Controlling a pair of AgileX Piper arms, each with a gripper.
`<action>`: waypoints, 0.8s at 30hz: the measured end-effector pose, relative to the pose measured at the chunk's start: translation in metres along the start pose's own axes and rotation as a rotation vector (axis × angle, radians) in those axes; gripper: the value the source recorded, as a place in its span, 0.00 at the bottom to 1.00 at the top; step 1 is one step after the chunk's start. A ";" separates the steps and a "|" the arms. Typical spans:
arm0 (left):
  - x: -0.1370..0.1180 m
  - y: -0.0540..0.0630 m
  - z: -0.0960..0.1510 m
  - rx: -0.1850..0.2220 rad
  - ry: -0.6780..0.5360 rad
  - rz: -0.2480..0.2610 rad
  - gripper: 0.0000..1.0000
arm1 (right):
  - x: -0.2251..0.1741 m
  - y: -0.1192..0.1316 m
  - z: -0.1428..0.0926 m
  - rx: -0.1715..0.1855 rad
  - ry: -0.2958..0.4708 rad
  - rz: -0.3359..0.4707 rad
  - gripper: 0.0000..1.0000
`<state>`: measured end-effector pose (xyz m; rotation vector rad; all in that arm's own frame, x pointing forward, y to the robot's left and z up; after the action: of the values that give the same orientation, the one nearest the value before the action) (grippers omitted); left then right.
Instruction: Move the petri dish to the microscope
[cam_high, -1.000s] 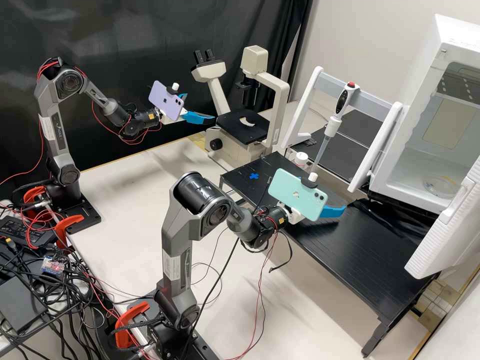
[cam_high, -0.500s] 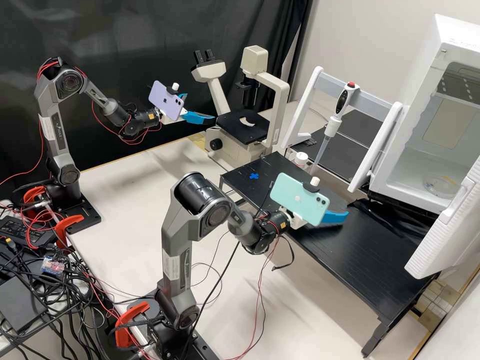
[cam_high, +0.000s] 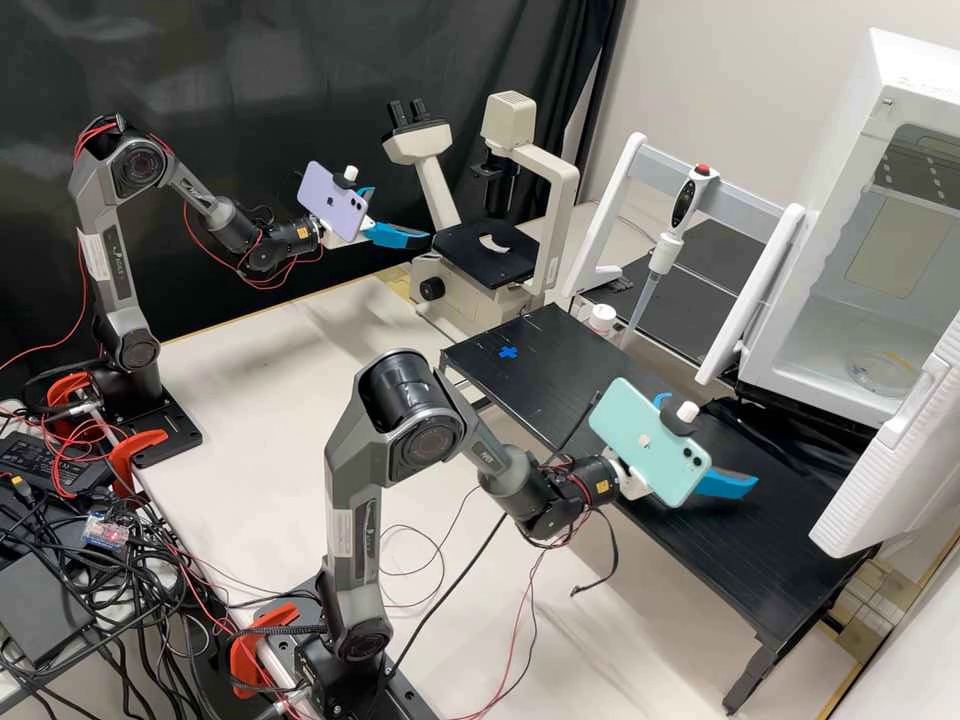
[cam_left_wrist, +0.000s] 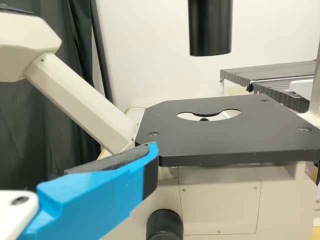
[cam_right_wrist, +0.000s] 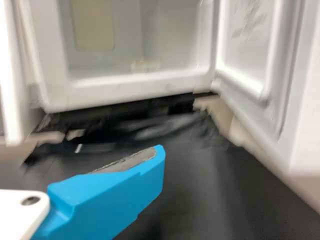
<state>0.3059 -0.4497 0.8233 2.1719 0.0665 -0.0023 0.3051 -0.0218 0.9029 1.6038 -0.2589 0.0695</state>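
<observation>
The clear petri dish (cam_high: 880, 372) lies on the floor of the white incubator (cam_high: 812, 322); in the right wrist view the dish (cam_right_wrist: 145, 65) is a blurred, pale shape. My right gripper (cam_high: 712, 440) is over the black platform in front of the incubator, open and empty; in its wrist view the gripper (cam_right_wrist: 159, 157) shows one finger, its grey pad bare. The cream microscope (cam_high: 565, 180) stands at the back, its black stage (cam_left_wrist: 220, 142) holding no dish. Beside that stage is my left gripper (cam_high: 402, 214), open and empty, and the left wrist view has this gripper (cam_left_wrist: 151, 155) near the stage's edge.
The incubator door (cam_high: 900, 450) stands open on the right. A pipette (cam_high: 672, 235) hangs on a white-and-grey rack (cam_high: 745, 190) left of the incubator. A white-capped bottle (cam_high: 601, 318) and a blue cross mark (cam_high: 508, 352) are by the black platform's (cam_high: 545, 385) far end.
My right gripper has moved rightward and toward the near side over the platform, its arm extending farther out. The left arm has kept still.
</observation>
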 end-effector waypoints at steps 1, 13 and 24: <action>0.000 0.000 0.000 0.000 0.000 0.000 1.00 | 0.002 0.002 -0.001 -0.001 0.004 0.008 1.00; 0.000 0.000 0.000 0.000 0.000 0.000 1.00 | 0.085 0.036 -0.019 0.011 -0.034 0.096 1.00; 0.000 0.000 0.000 0.000 0.000 0.000 1.00 | 0.161 0.038 -0.041 -0.053 -0.037 0.085 1.00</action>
<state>0.3059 -0.4497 0.8233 2.1719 0.0665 -0.0023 0.4582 -0.0016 0.9749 1.5423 -0.3553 0.0976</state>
